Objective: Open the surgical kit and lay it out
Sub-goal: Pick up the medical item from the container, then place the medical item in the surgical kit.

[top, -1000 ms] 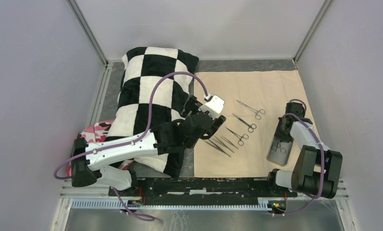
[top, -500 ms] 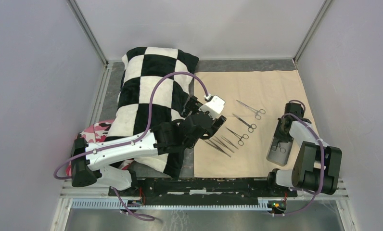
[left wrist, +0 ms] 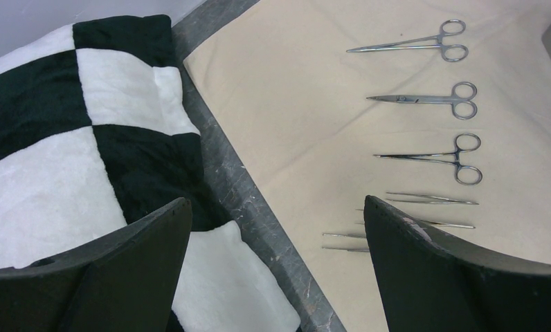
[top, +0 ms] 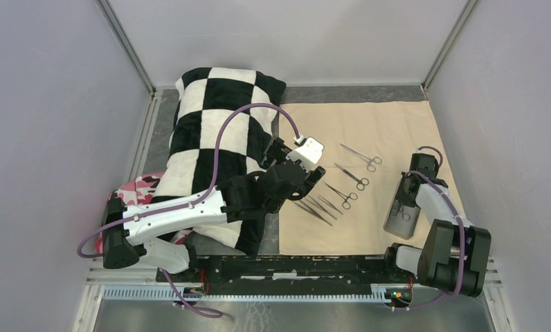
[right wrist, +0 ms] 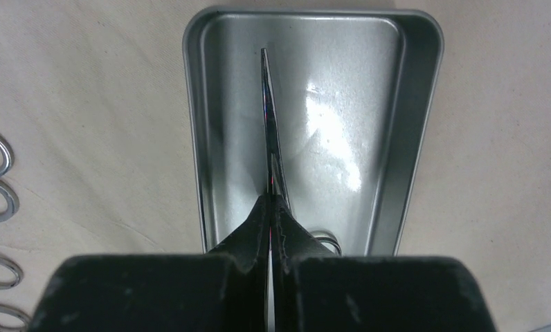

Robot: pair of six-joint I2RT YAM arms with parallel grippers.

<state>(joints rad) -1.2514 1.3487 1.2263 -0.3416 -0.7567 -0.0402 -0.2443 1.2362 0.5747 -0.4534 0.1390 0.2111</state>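
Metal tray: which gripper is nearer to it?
Right. The right gripper sits directly above the tray, jaws shut on forceps; the left gripper hovers open at the cloth's opposite edge, beside the pillow.

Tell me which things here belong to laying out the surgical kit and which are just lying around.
Job: beige cloth, metal tray, pointed instrument in the right fingers, three forceps, tweezers.
Lying about: checkered pillow, pink camouflage cloth.

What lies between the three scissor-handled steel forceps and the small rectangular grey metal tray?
Only bare beige cloth wrap; the top external view shows nothing between the three scissor-handled steel forceps and the small rectangular grey metal tray.
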